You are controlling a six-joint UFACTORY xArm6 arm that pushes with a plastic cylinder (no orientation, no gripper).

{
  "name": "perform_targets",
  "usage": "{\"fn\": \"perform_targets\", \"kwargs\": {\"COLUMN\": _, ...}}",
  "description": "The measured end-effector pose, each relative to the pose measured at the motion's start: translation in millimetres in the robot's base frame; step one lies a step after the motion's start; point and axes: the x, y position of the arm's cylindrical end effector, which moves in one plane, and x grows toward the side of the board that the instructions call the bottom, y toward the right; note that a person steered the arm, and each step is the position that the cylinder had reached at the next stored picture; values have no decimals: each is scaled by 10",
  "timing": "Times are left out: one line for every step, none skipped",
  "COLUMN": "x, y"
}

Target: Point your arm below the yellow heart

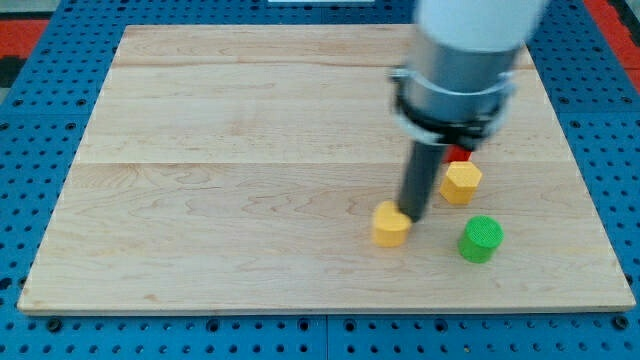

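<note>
A yellow heart-shaped block lies on the wooden board right of centre, toward the view's bottom. My tip stands at its upper right edge, touching or almost touching it. The dark rod rises from there into the grey and white arm body at the view's top. A yellow hexagon block lies just right of the rod.
A red block peeks out above the yellow hexagon, partly hidden by the arm. A green round block lies to the lower right of my tip. The wooden board rests on a blue pegboard table.
</note>
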Motion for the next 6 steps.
{"fn": "perform_targets", "kwargs": {"x": 52, "y": -283}}
{"fn": "perform_targets", "kwargs": {"x": 123, "y": 268}}
{"fn": "perform_targets", "kwargs": {"x": 581, "y": -103}}
{"fn": "perform_targets", "kwargs": {"x": 426, "y": -860}}
{"fn": "perform_targets", "kwargs": {"x": 352, "y": -917}}
{"fn": "perform_targets", "kwargs": {"x": 648, "y": -819}}
